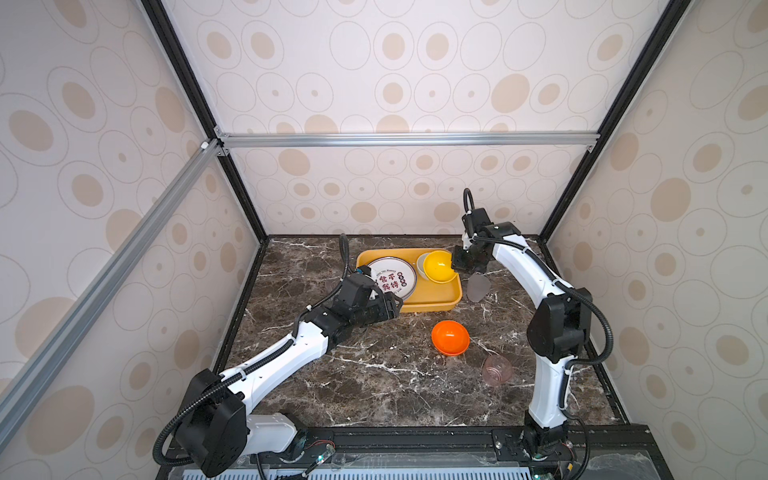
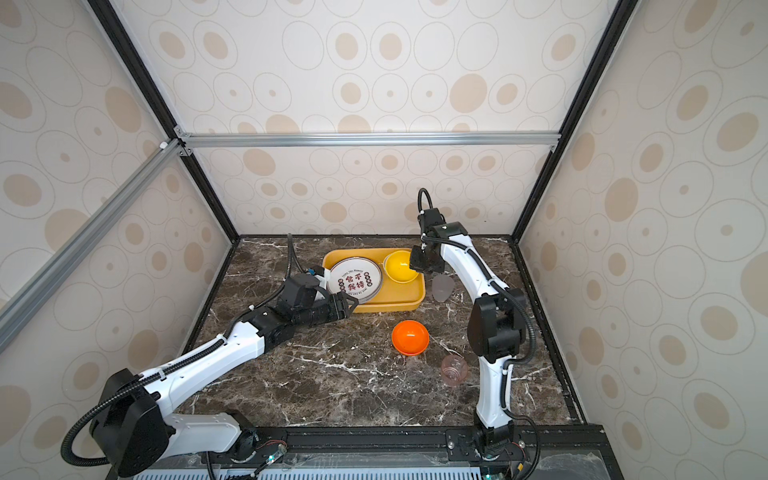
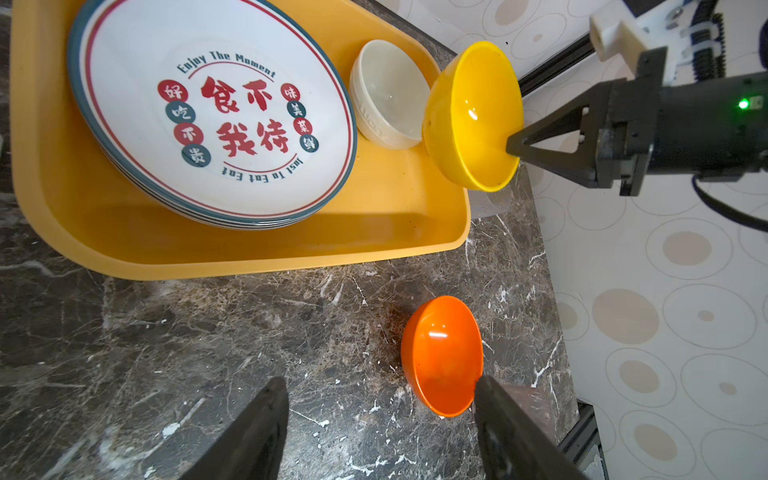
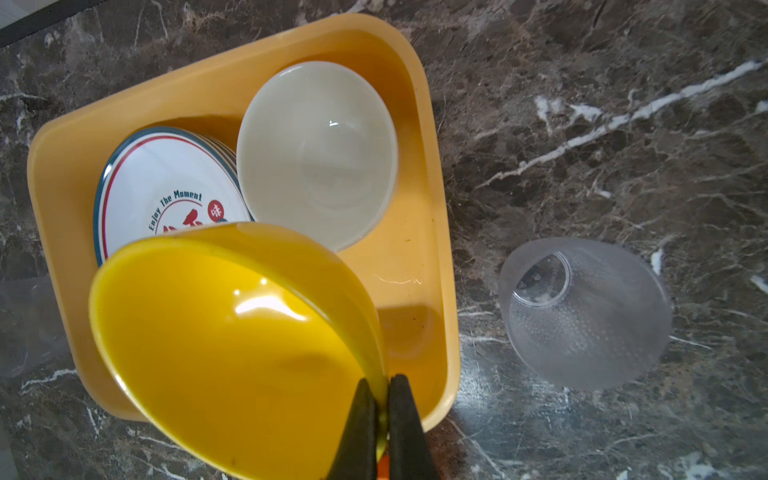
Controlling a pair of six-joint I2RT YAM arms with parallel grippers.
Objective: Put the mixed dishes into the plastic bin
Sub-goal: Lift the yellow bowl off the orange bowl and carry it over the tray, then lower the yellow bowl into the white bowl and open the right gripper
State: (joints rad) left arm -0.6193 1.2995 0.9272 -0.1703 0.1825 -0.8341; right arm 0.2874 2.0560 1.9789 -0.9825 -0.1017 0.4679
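Dark marble tabletop [image 1: 374,374], circle-patterned walls [image 1: 415,83]

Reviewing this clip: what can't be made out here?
Plates: stack count unclear, rims merge, left wrist view.
White bowl: mostly behind the yellow bowl, both top views.
Pink cup: behind a finger of the left gripper, left wrist view.
Clear cup: cut off by right wrist view's edge.

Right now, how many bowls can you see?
3. A cream bowl sits in the bin beside the plates; a yellow bowl is pinched by the right fingers over the bin; an orange bowl is on the table. None seems hidden.
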